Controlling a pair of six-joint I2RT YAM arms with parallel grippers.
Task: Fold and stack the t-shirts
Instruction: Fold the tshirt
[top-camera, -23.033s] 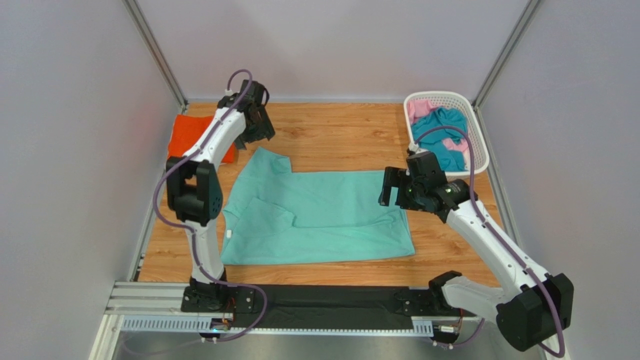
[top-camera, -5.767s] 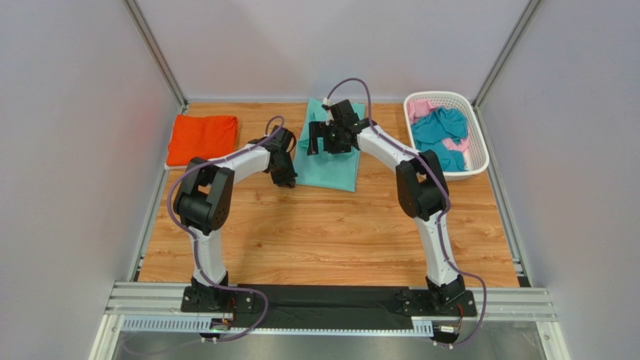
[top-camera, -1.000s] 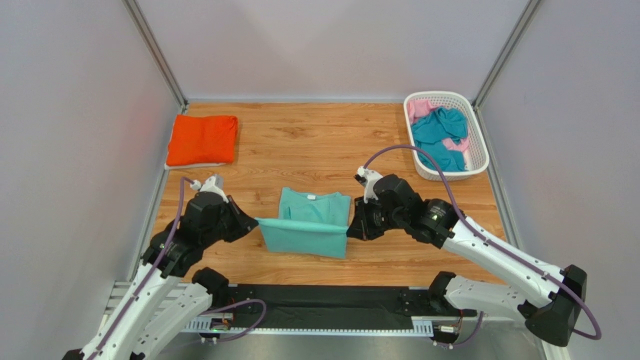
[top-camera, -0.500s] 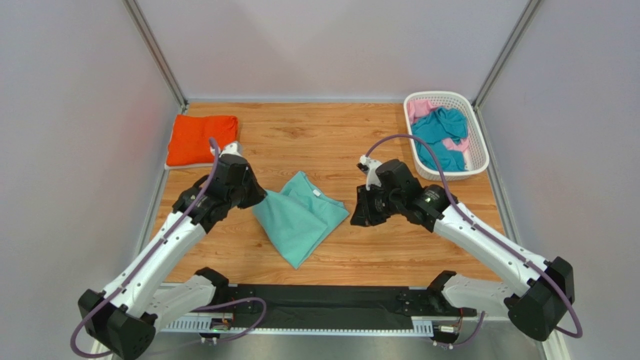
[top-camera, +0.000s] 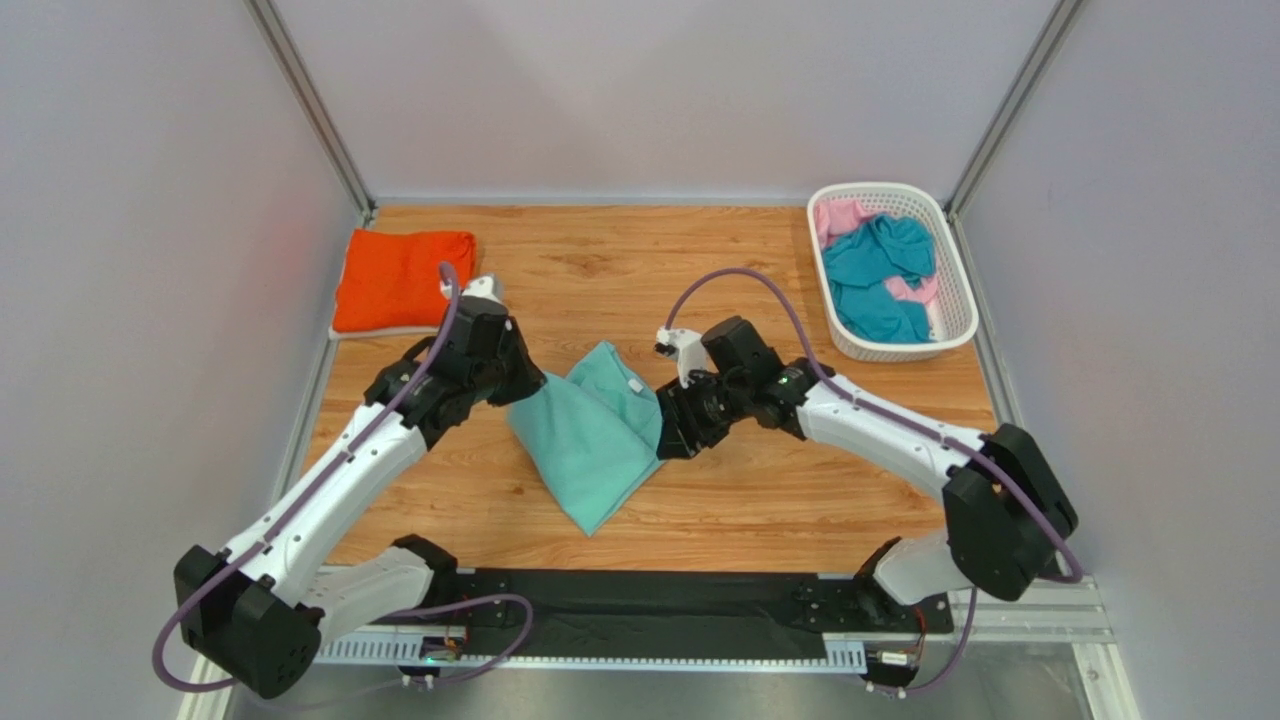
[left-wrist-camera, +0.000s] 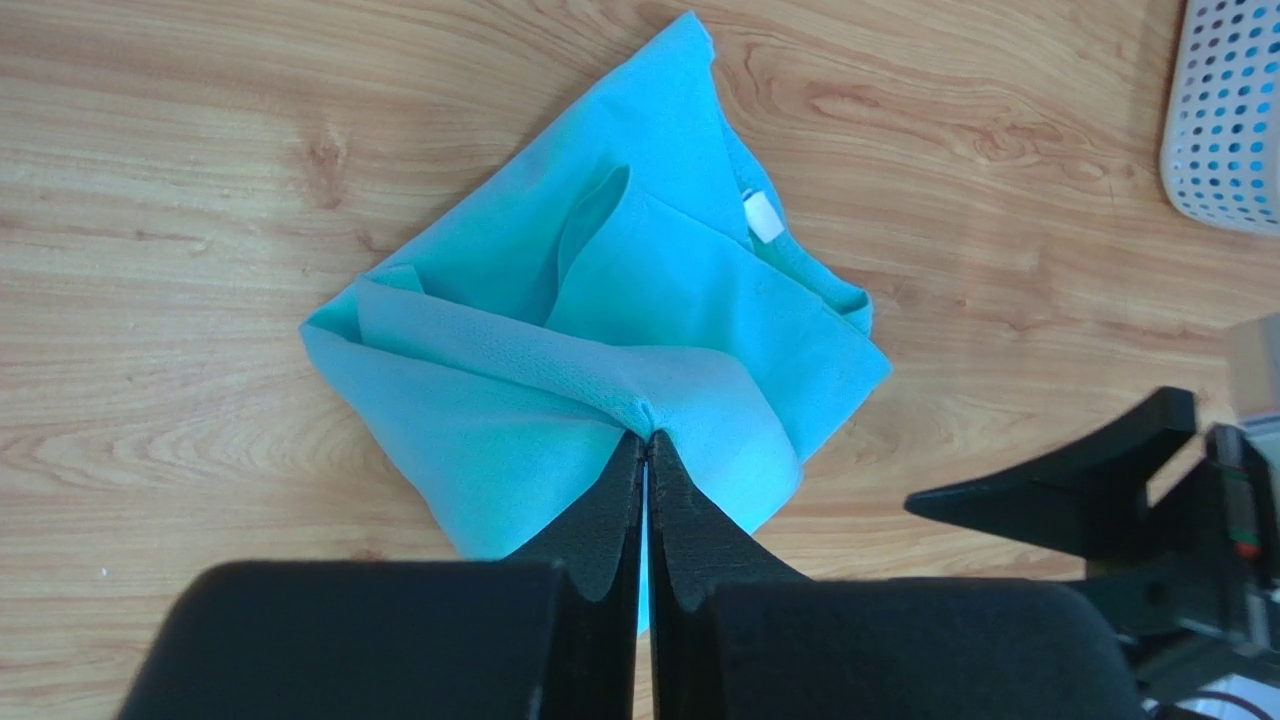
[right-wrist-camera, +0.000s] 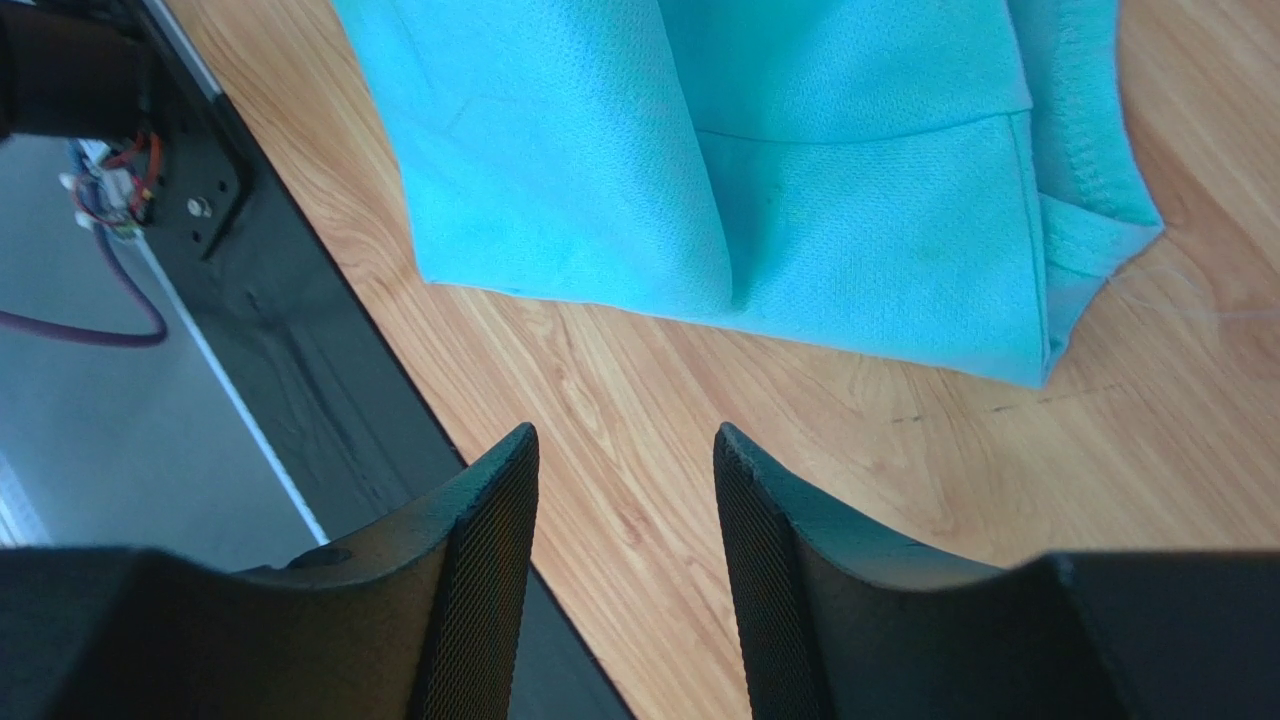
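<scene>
On the worktop (top-camera: 781, 495) the folded mint-green tee (top-camera: 589, 438) lay skewed, one corner clenched in the left claw (left-wrist-camera: 646, 438), the right claw (right-wrist-camera: 624, 450) spread empty beside it; gripping it with the right claw too looked next.

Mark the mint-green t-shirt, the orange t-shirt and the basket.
mint-green t-shirt (top-camera: 589, 435), top external view, middle of the cloth.
orange t-shirt (top-camera: 403, 279), top external view, centre.
basket (top-camera: 887, 189), top external view, far rim.
</scene>
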